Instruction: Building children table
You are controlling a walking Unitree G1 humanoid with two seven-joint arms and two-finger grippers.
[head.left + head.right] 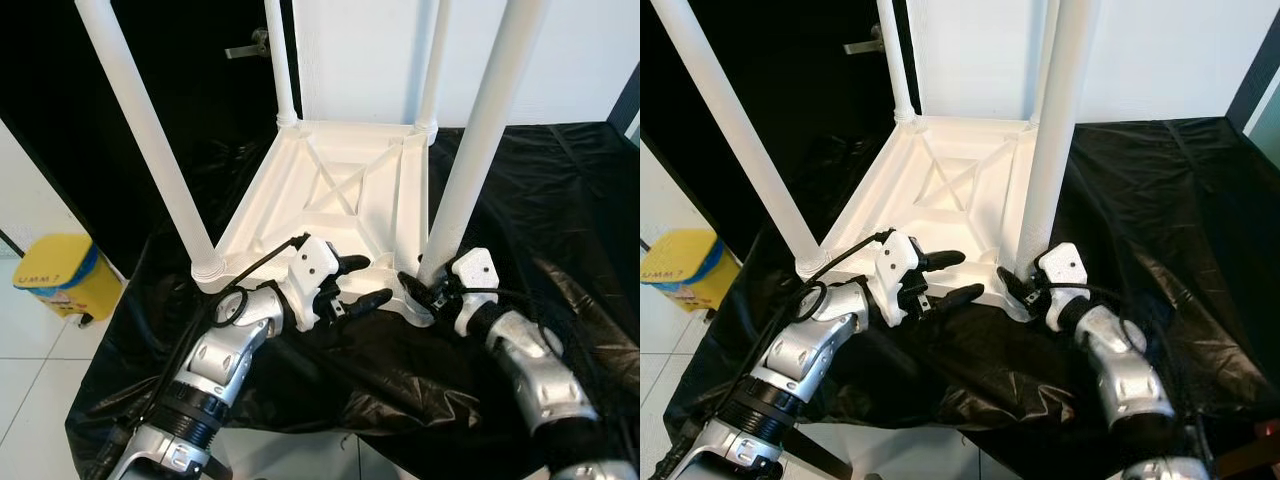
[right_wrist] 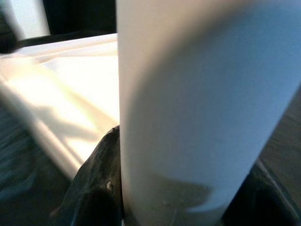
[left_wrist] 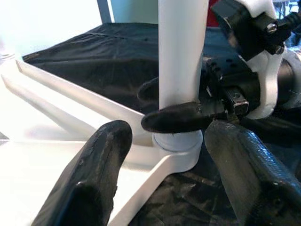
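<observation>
Head views: upturned table (image 1: 340, 190) at worktop's (image 1: 560, 200) front edge; right gripper (image 1: 432, 288) clamping near-right leg (image 1: 470, 170) at its base. Left wrist: left gripper (image 3: 164, 165) gaping, empty. Seating final leg, seemingly; next, twisting home.

White table leg (image 2: 188, 108) close up, blurred, upright. 2 black fingers (image 2: 96, 188) flank its base, pressed against it. Pale tabletop underside (image 2: 61, 99) behind, with ribs.

White table (image 1: 340, 190) – black sheet (image 1: 540, 200), yellow bin (image 1: 62, 272), black fingers (image 3: 94, 179)
</observation>
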